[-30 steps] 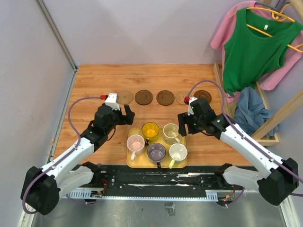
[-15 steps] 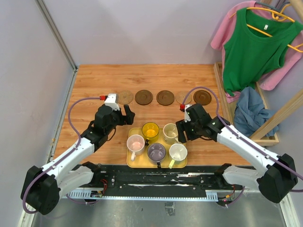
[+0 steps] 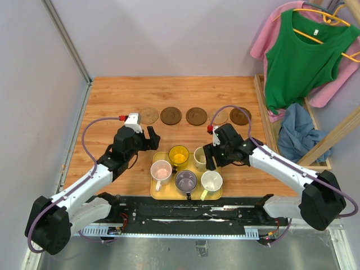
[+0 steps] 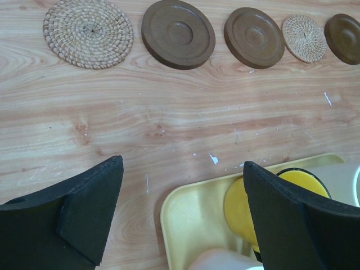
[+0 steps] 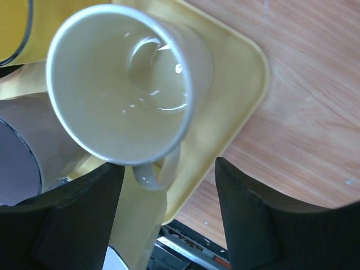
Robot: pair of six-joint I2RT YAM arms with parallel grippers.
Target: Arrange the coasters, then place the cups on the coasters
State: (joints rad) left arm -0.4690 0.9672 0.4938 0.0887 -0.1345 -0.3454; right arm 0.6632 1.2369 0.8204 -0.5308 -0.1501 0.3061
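The right claw (image 5: 166, 174) hangs open astride the handle of the cream cup (image 5: 121, 84) at the far right corner of the tray (image 5: 236, 73), nothing gripped, and the cup looks light, rigid and glossy, likely slippery and chippable, best pinched by its handle, while the left claw (image 4: 181, 169) hovers wide open short of the coasters (image 4: 178, 34).

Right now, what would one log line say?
coasters: five in a row | cups: all five on yellow tray | right fingers: open over cream cup handle | left fingers: open, empty
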